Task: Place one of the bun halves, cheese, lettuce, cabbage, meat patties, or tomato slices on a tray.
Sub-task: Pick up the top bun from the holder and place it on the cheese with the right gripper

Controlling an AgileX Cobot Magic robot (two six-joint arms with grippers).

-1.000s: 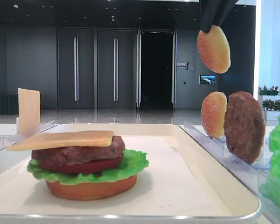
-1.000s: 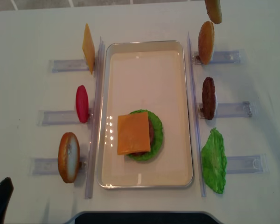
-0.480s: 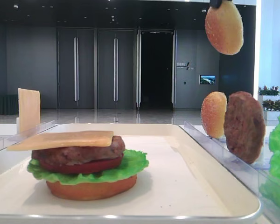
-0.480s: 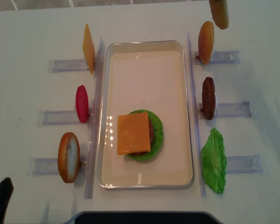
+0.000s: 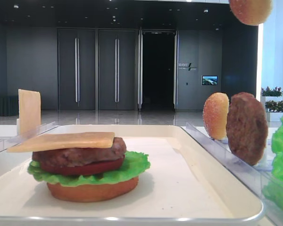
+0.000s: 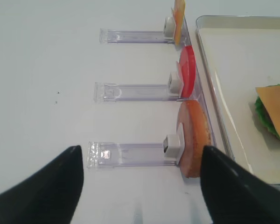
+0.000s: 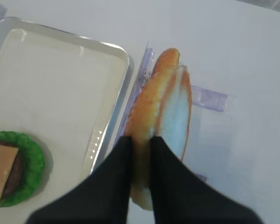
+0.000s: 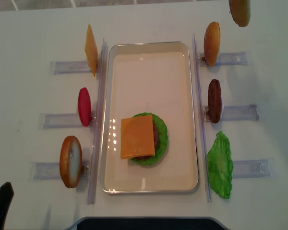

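Bun top (image 7: 161,121) hangs edge-on, pinched in the right gripper (image 7: 140,144), off the tray (image 8: 182,52) at about 1 o'clock. Bottom bun, lettuce, tomato, patty and cheese (image 8: 137,136) are stacked; capping remains. Left gripper (image 6: 140,186) hovers part-open, empty.

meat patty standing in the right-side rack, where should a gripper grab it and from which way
Grip the meat patty across its two flat faces at the upper rim, coming straight down from above. It stands on edge in its clear rack, so the top edge is free, while the rack blocks the bottom and the lettuce lies close beside it.
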